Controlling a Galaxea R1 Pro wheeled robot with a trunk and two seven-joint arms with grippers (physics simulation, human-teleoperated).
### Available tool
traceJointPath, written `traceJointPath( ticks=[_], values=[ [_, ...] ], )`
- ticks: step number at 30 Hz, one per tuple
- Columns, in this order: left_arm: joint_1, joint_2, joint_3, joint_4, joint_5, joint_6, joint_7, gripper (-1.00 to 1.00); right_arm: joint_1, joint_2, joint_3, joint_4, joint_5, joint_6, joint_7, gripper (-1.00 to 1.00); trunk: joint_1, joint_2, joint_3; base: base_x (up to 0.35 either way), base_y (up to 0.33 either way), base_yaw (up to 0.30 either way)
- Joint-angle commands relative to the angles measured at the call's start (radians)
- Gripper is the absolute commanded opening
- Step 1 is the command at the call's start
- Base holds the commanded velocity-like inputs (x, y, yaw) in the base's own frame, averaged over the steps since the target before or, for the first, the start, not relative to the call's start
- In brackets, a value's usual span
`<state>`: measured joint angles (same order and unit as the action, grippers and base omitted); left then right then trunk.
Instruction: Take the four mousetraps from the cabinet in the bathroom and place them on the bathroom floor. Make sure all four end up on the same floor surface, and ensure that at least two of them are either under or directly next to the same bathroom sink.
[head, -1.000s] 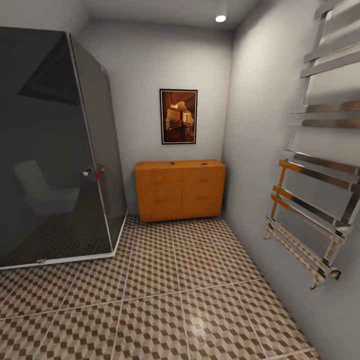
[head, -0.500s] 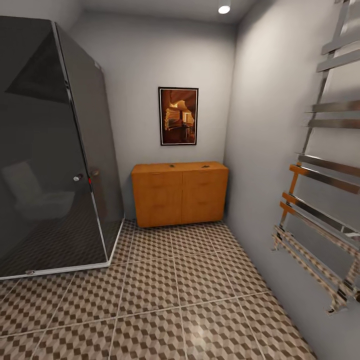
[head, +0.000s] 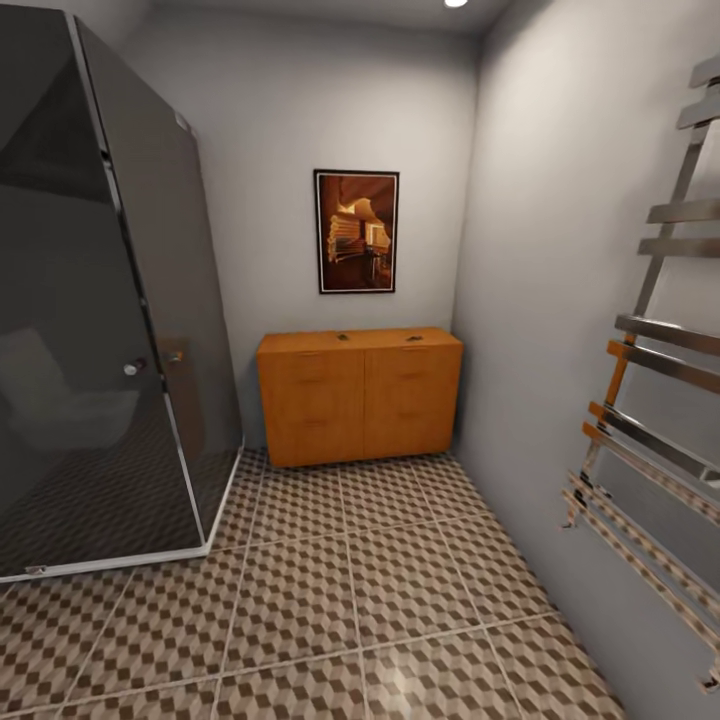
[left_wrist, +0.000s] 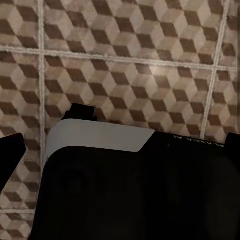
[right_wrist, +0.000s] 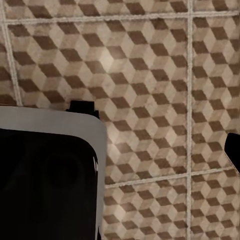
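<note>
Right now your wrist cameras look down at the bathroom floor (head: 330, 620), and both grippers look open. Beyond the tiles, the dark glass shower (head: 100, 300) stands on your left and the towel rail (head: 650, 420) juts from the right wall; drift sideways and your base may clip either. Farthest off, the cabinet (head: 360, 395) waits with small dark specks on top, possibly mousetraps

Ahead of you the cabinet (head: 360, 395) stands against the far wall, a picture (head: 357, 231) above it, shower enclosure (head: 100, 320) left, towel rail (head: 660, 400) right, bathroom floor (head: 350, 590) between.
</note>
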<state>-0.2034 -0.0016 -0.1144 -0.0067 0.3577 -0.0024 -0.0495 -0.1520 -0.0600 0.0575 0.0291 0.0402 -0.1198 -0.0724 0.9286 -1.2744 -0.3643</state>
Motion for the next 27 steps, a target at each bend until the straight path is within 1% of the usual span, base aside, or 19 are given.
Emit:
traceJointPath(
  ticks=[1,27],
  values=[
    [-0.001,0.000,-0.008,0.000,0.011,0.000,-0.003,1.00,-0.001,0.000,0.005,0.003,0.004,-0.005,-0.004,1.00,0.001,-0.001,-0.001,0.329,0.000,0.000],
    [-0.001,0.000,-0.008,0.001,0.010,-0.001,-0.003,1.00,-0.001,0.000,0.005,0.003,0.004,-0.007,-0.004,1.00,0.001,-0.001,-0.001,0.329,0.000,0.000]
  ],
)
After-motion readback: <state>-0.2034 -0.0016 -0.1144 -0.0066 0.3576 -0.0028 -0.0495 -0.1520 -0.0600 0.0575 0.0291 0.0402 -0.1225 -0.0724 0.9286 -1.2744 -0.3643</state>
